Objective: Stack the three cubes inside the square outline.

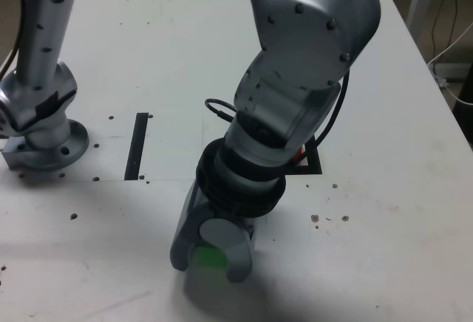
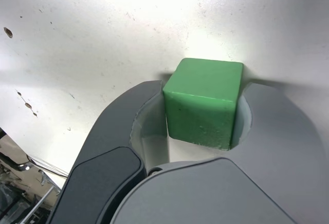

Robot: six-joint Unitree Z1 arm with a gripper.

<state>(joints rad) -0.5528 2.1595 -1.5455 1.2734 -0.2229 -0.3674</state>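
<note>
Green cube point(image 2: 204, 102) pinched in the end effector point(image 1: 213, 257); arm hides most of square outline point(image 1: 316, 165).

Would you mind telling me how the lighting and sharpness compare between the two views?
Wrist view: strong glare washes out the white table beyond the green cube, which stays sharp. Exterior view: softer, even light, a broad shadow under the gripper, slightly blurry.

You see only a corner of the flat black square outline point(image 1: 313, 161); the silver arm point(image 1: 295, 93) covers the rest. The small matte green cube point(image 1: 209, 258) shows partly inside the grey end effector point(image 1: 212, 252).
</note>
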